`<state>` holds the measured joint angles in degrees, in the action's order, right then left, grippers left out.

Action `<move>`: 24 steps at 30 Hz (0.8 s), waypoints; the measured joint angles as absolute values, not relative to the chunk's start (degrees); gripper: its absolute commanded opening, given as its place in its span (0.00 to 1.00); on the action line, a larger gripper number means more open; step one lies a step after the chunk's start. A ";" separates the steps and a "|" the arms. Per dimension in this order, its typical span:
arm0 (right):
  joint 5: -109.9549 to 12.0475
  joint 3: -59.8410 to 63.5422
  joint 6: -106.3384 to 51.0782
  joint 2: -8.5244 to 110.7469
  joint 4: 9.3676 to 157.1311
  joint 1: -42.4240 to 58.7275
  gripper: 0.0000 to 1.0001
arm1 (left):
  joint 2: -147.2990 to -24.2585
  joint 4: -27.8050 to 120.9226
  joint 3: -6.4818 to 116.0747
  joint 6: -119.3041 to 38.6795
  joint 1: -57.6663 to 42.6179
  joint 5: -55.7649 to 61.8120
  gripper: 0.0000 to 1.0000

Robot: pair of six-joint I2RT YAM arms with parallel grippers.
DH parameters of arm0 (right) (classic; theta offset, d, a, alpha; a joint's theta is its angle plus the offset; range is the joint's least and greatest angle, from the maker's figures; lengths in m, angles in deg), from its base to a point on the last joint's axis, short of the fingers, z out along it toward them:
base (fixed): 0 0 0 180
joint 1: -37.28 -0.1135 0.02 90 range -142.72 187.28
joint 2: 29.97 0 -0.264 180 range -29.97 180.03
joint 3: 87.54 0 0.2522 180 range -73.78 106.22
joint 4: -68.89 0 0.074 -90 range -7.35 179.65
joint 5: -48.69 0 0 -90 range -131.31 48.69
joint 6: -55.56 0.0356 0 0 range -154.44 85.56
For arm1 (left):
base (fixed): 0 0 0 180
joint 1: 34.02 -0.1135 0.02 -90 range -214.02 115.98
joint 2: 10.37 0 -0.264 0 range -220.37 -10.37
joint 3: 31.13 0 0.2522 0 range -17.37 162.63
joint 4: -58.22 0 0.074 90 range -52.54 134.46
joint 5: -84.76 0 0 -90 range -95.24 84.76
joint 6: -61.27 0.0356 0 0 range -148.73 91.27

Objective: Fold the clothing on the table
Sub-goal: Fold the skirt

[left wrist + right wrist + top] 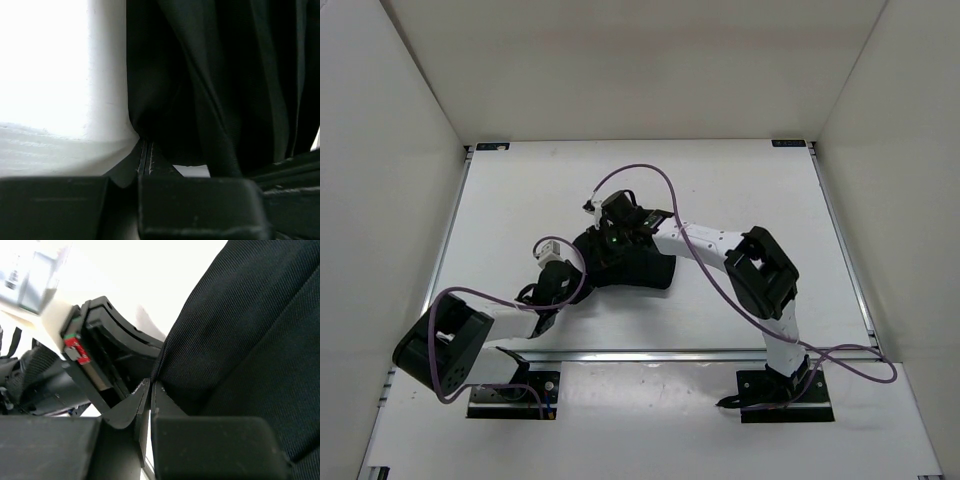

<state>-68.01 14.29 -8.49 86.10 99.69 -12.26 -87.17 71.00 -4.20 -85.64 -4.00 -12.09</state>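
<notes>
**CAM SETUP: 1 OVERHEAD, 2 WRIST CLOSE-UPS**

Top ext cam: fixed high, behind the arm bases, looking down & fwd over the whole flat white rectangular bench. It is far off w/ a wide view, both arms in full.

Left wrist cam: sits right behind the left pincer, looking along its fingers. It is v. close to the black pleated soft-fabric skirt, which fills most of the frame.

Right wrist cam: same setup behind the right pincer, fabric filling its right half.

Shared: all 3 see the skirt. Each wrist view covers only a small patch of what the top cam shows mid-bench.
</notes>
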 measured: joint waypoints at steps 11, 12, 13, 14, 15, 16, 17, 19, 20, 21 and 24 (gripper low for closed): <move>-70.20 19.69 -9.25 86.45 101.53 -10.99 0.48 | -81.13 66.96 -6.59 -85.68 -6.54 -10.19 0.33; -69.61 19.29 -9.17 85.34 101.40 -10.66 0.49 | -79.78 65.71 -6.83 -85.70 -6.84 -9.88 0.37; -69.06 17.98 -9.10 83.28 100.81 -10.23 0.49 | -78.07 64.47 -7.11 -85.77 -7.19 -9.42 0.44; -68.21 16.30 -8.93 80.86 100.30 -9.70 0.50 | -76.22 63.09 -7.33 -85.77 -7.48 -9.05 0.48; -67.29 14.62 -8.88 78.41 99.95 -9.07 0.50 | -74.42 61.67 -7.48 -85.77 -7.78 -8.77 0.51; -66.37 12.80 -8.80 75.48 99.49 -8.35 0.50 | -72.26 60.07 -7.64 -85.83 -8.07 -8.55 0.54; -65.02 10.99 -8.80 72.46 99.01 -7.47 0.50 | -69.94 58.43 -7.81 -85.97 -8.33 -8.33 0.56; -62.85 7.16 -8.80 65.84 97.64 -5.35 0.51 | -63.82 54.98 -8.55 -85.92 -9.10 -7.67 0.58; -62.20 5.70 -8.75 63.13 97.22 -4.35 0.51 | -60.46 53.30 -9.12 -85.99 -9.75 -7.24 0.58; -61.65 4.08 -8.75 60.35 96.59 -3.04 0.51 | -56.61 51.31 -9.67 -86.05 -10.84 -6.60 0.60; -60.91 -1.05 -8.58 53.21 94.95 0.94 0.51 | -45.40 44.58 -10.59 -85.81 -14.58 -5.71 0.59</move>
